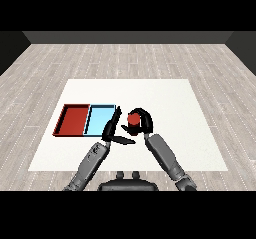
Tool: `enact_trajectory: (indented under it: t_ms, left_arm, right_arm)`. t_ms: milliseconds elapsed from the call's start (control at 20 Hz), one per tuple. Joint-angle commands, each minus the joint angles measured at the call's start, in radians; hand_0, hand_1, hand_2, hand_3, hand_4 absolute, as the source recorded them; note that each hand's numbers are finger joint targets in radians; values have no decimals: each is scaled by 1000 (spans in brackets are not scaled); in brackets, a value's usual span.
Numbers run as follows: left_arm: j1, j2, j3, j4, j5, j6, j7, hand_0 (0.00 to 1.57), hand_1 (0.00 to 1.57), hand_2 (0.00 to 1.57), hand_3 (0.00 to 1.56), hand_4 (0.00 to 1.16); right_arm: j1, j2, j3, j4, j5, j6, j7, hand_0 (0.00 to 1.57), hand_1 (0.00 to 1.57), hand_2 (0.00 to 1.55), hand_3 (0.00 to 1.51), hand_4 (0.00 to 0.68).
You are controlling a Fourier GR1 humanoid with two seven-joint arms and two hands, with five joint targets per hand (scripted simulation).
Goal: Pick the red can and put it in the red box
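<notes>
**Ana:** Grey plank flooring (125, 58) ran back to a dark wall, and on it stood the white table (165, 143). What lay on the table?

**Ben:** 2 trays, side by side and touching, left of the middle. The red tray (63, 120) was on the outside, the blue tray (100, 120) next to it, nearer the centre. I saw nothing inside either of them.

**Ana:** And the can?

**Ben:** The red can (133, 119) stood upright, just right of the blue tray and apart from it, well short of the red tray. Its red top faced up. It was outside both trays.

**Ana:** Who had it?

**Ben:** The right hand (145, 120). Its black fingers curled over and round the can from the right side, so the can sat inside the grasp. Whether the can rested on the table or was lifted a little, I could not tell.

**Ana:** What about the other hand?

**Ben:** The left hand (112, 128) was beside the blue tray's near right corner, just left of the can. Its fingers were straight and spread, some pointing up along the tray's edge, the thumb reaching toward the can. It held nothing.

**Ana:** The arms?

**Ben:** Both grey forearms came in from the lower edge, angled toward each other.
</notes>
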Motion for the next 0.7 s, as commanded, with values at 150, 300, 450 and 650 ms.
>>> enact_trajectory:
  t_ms: [150, 300, 450, 650]
  left_arm:
    - [19, 0, -6, 15, -6, -14, 21, 0, 0, 0, 0, 0]
    - [-62, 0, 17, 76, -16, 5, 56, 0, 0, 0, 0, 0]
    - [-83, 0, -50, 129, 12, 48, -26, 0, 0, 0, 0, 0]
    - [-98, 1, 13, 142, 5, -16, 25, 0, 0, 0, 0, 0]
  right_arm:
    - [-41, 16, 50, -17, -9, -39, 36, 1413, 1413, 1432, 1405, 617]
    - [-4, 12, 37, -84, 11, 22, 56, 1430, 1430, 1433, 1400, 626]
    - [4, 17, 84, -88, 22, -35, 43, 1434, 1434, 1439, 1403, 601]
    - [5, 17, 137, -91, -15, -63, 27, 1451, 1451, 1426, 1383, 614]
